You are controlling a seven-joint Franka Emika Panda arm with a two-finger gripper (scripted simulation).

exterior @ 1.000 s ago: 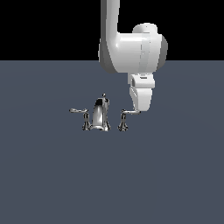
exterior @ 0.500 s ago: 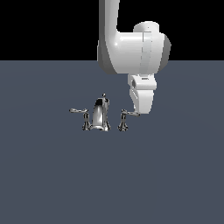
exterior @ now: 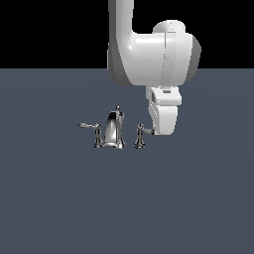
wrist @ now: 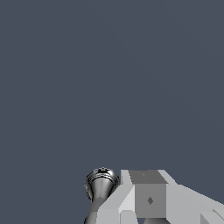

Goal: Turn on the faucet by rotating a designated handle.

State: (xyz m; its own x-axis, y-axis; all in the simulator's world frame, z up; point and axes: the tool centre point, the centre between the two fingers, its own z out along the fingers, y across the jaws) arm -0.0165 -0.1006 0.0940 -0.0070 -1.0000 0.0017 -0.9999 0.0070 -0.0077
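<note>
On the dark grey-blue desk [exterior: 59,208] stands the small shiny chrome three-piece faucet [exterior: 114,130], its tapered spout in the middle and the untouched left-hand chrome lever [exterior: 89,126] reaching out toward the exterior view's left. The thin chrome right-hand lever handle [exterior: 141,133] sits on its flared base just beside the spout, and its outer end meets the lower tip of the white robot fingers [exterior: 159,131].

The task looks to be at the turning stage: the arm has reached the handle, and the lever has already swung partway toward the camera, so the turn is well under way.

The wrist hangs straight down from a bulky white forearm behind and above. Whether the fingers are spread or clenched on the lever is hidden in both views.
</note>
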